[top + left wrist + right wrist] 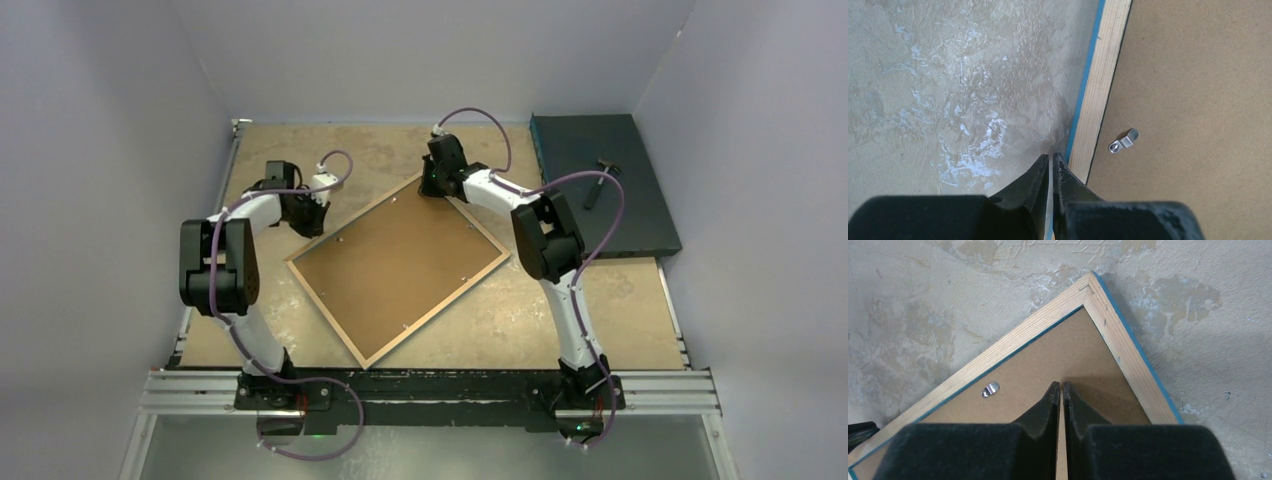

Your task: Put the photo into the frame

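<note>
My left hand (1050, 157) was pinched down to a thin slit with nothing between the fingers. Its tips sat low on the table (948, 90), right against the outer blue edge of the frame (1100, 90); I could not tell whether they touched it. The pale wood rail ran away ahead and just to the right of those tips. Further right lay the brown backing board (1198, 100), with a small metal clip (1124, 140) on it near the rail.

My right hand (1061, 385) was just as narrow and held nothing. It hung over the board, just inside one corner of the frame, and the mitred joint stood ahead and slightly right of the tips. Another clip (990, 389) lay to their left, near the rail.

Only the wrist cameras showed the blue edging, the wood grain and the clips clearly. Only the overhead view showed the whole layout. The frame lay back up and turned like a diamond in the middle of the table. My left hand was at its left side and my right hand at its far corner. Well to the right of my right hand lay a dark teal slab (570, 150) with a hammer (598, 185) on it.
</note>
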